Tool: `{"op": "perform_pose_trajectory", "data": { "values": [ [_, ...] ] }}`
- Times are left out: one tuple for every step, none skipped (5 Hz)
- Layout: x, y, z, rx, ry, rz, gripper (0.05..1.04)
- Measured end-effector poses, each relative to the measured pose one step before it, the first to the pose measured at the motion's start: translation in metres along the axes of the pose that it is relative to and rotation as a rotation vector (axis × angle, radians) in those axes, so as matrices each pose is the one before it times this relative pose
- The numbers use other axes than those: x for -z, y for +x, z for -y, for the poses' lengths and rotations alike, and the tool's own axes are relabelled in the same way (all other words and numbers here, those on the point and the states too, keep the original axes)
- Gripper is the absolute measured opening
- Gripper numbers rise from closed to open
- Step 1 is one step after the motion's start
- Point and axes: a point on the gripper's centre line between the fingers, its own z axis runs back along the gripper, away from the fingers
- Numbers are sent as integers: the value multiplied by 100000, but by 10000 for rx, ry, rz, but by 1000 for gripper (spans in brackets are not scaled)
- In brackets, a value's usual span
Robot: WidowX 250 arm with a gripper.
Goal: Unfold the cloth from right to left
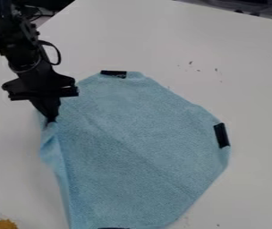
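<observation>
cloth point(132, 152) mostly flat on near side of table point(252, 80); gripper point(52, 120) closed on its left edge. prob. late in unfolding; next: ease edge left, lay flat, then release.

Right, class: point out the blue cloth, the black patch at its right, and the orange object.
Blue cloth point(132, 152): camera view, middle of surface.
Black patch point(221, 135): camera view, its middle.
Orange object point(6, 224): camera view, visible part.
</observation>
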Motion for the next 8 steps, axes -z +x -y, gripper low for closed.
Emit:
{"op": "perform_pose_trajectory", "data": {
  "values": [
    [1034,-370,-1841,-63,1,-151,55],
    [756,-278,-1473,-12,-27,-102,55],
    [548,56,-972,-19,-69,45,55],
    [170,140,-517,40,17,10,55],
    [-50,-126,-402,222,198,-113,71],
    [-458,-483,-965,-5,230,-228,212],
    [-731,61,-1025,107,322,-76,458],
    [-1094,77,-2101,-154,454,125,760]
  ]
}}
